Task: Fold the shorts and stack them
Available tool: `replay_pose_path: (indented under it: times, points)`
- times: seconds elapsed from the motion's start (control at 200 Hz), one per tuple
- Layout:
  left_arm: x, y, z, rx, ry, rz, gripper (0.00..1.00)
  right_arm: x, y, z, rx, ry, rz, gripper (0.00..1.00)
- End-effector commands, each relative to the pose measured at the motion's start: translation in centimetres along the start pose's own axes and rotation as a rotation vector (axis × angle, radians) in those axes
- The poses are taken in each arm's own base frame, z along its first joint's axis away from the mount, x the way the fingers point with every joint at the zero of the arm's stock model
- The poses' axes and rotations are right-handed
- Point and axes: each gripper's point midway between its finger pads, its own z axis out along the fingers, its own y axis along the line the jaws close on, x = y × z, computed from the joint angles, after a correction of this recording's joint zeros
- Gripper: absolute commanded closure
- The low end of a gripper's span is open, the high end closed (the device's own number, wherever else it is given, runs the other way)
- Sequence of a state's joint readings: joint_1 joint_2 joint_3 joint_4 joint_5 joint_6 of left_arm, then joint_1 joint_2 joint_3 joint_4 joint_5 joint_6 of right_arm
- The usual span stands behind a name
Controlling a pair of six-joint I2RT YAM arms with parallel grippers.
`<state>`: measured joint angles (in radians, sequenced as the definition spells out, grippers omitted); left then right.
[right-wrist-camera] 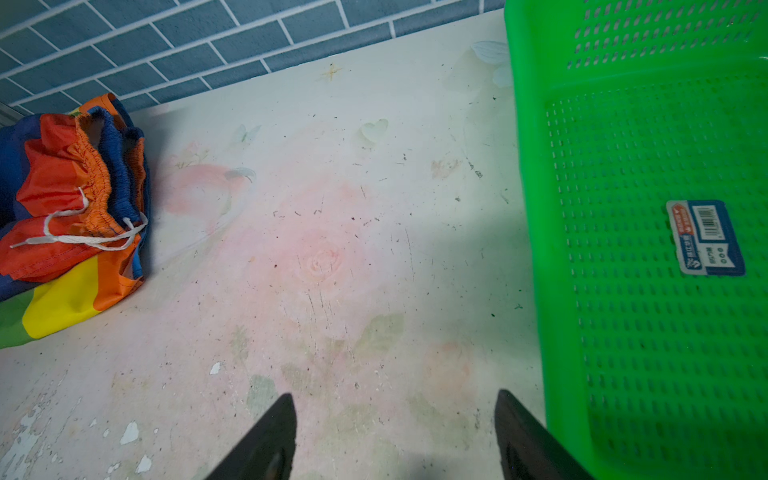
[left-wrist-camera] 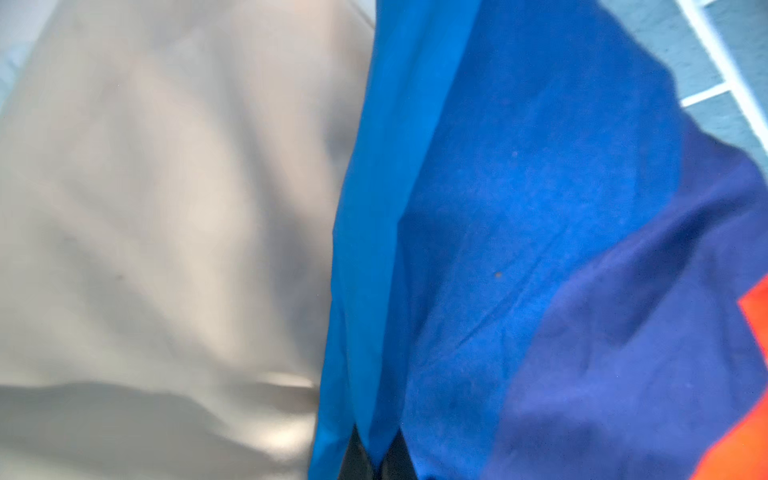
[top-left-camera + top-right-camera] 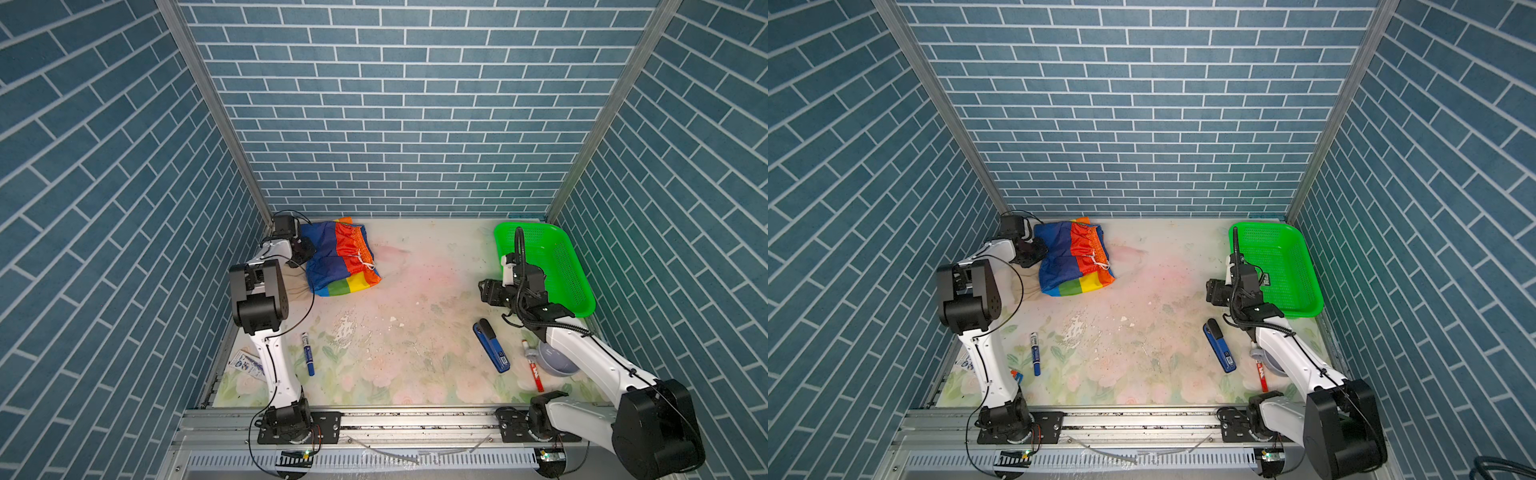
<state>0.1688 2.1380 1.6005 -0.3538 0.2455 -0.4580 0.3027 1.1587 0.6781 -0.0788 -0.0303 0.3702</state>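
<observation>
The left claw (image 3: 306,248) is pinched shut on the blue edge of the rainbow shorts (image 3: 343,262). These lie bunched in the far left corner of the counter (image 3: 415,299), orange waistband toward the middle, on top of the beige shorts (image 2: 145,208). The right claw (image 1: 395,436) hangs wide open and empty above the counter, just beside the green basket (image 3: 569,266).

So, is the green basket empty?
Empty, in what shows: the green basket has a bare mesh floor, only a barcode label stuck there.
</observation>
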Motion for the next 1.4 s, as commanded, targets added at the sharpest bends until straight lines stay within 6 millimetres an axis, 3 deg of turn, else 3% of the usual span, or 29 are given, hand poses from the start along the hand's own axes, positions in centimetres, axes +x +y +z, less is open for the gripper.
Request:
replay_pose_path:
  times: [0.0,0.24,0.445,0.565,0.94,1.035,1.105,1.23,1.395]
  points:
    - [-1.4,-3.7,-4.0,0.063,-0.036,0.035,1.00,-1.3,0.2,-0.3,0.000,-0.029,0.029,0.25]
    - [-3.0,-9.7,-8.9,0.102,-0.082,0.131,1.00,-0.8,0.0,-0.6,0.003,-0.033,0.038,0.25]
    - [-4.2,-12.3,-11.2,0.110,-0.094,0.161,1.00,-0.5,-0.2,-0.5,0.006,-0.029,0.042,0.25]
    - [-4.8,-13.0,-12.6,0.102,-0.104,0.165,1.00,-0.4,-0.2,-0.3,0.008,-0.029,0.043,0.25]
    - [-4.5,-12.2,-15.3,0.041,-0.084,0.181,1.00,-0.1,-0.2,0.3,0.003,-0.016,0.046,0.25]
    - [-4.5,-10.8,-15.7,0.013,-0.103,0.178,1.00,0.1,-0.2,0.3,0.003,-0.015,0.046,0.25]
    - [-4.5,-8.6,-15.3,-0.017,-0.104,0.153,1.00,0.3,-0.4,0.4,0.007,-0.010,0.045,0.25]
    - [-2.8,-2.1,-12.5,-0.085,-0.065,0.043,1.00,0.7,-0.5,0.5,0.014,-0.002,0.042,0.25]
    - [1.4,7.3,-7.2,-0.112,0.000,-0.195,1.00,0.7,-0.7,0.6,0.024,0.000,0.031,0.25]
